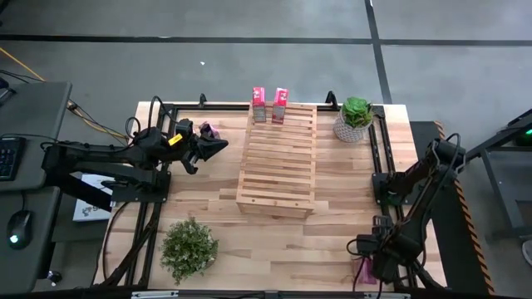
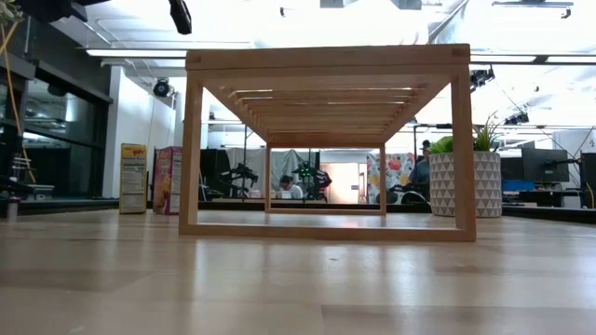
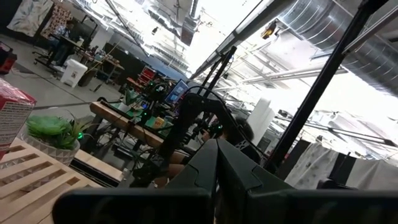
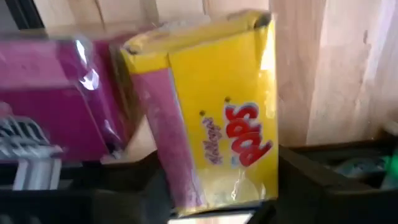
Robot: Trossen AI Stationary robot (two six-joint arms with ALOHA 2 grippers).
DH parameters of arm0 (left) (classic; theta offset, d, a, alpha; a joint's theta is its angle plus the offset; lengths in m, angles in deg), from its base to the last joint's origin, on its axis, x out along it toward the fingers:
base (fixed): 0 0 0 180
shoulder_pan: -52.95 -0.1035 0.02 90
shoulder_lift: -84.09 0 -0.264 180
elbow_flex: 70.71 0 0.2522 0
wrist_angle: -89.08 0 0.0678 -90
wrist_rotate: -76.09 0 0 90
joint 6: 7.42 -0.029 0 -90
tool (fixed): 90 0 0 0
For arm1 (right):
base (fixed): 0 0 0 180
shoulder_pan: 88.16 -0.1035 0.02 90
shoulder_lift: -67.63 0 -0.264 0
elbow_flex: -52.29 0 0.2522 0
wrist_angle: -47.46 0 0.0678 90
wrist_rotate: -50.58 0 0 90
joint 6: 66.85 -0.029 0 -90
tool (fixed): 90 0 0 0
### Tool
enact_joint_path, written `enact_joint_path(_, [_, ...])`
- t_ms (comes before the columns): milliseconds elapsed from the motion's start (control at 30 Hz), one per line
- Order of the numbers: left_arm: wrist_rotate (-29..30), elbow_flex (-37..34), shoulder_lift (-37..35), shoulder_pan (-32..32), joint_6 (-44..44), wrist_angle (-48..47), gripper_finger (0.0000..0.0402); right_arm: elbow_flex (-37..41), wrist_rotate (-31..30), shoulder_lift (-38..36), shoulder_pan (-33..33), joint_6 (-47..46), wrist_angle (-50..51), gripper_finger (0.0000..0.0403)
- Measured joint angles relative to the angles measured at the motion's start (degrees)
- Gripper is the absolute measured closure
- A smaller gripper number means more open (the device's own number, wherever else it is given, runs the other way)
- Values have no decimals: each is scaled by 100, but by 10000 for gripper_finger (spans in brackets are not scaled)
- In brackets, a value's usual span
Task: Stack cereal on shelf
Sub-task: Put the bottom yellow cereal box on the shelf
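Cereal box (image 4: 214, 118), yellow, sits between right claw (image 4: 217, 186) fingers, grip unclear, pink box (image 4: 56, 106) beside

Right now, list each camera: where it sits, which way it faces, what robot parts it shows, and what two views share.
High: overhead, facing down; the shelf, both arms, left gripper, right gripper.
Low: tabletop height, facing level through the shelf; a dark arm part at top.
Left wrist: facing past its shut gripper toward the room.
Right wrist: facing down between its gripper at a yellow cereal box.
Shared: high and low both show the white-potted plant.
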Motion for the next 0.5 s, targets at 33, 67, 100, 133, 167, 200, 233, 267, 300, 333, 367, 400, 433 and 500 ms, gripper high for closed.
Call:
enact_joint_path(33, [0,0,0,-2,-4,2,399,0,20,-27,0,0,52,208])
enact_joint_path(67, [0,0,0,0,-13,0,399,0,40,-63,0,-12,114,222])
enact_joint_path(100, [0,0,0,0,-36,0,399,0,43,-115,0,-40,170,234])
enact_joint_path(133, [0,0,0,0,-49,0,399,0,31,-175,0,-97,223,245])
enact_joint_path(167, [0,0,-2,0,-56,1,399,0,12,-244,0,-126,263,255])
enact_joint_path(200, [0,0,-2,0,-59,1,399,0,-21,-329,0,-156,293,262])
enact_joint_path(233, [2,0,0,0,-63,0,399,0,-50,-427,0,-212,334,267])
enact_joint_path(267, [2,0,-1,0,-72,0,399,0,-60,-527,0,-290,421,269])
enact_joint_path(300, [2,0,-2,0,-86,0,399,-1,-57,-649,0,-385,529,269])
enact_joint_path(333, [2,0,-2,0,-96,2,399,-24,-46,-769,0,-479,689,269])
enact_joint_path(367, [4,0,-2,0,-102,0,399,-96,-35,-898,0,-578,922,267])
enact_joint_path(400, [6,0,-1,0,-102,0,399,-195,-23,-1047,0,-672,1141,265])
enact_joint_path(433, [27,0,0,0,-102,0,399,-339,-50,-1202,0,-794,1365,263])
enact_joint_path(500, [56,0,0,0,-111,1,399,-680,-331,-1501,39,-1107,1698,262])
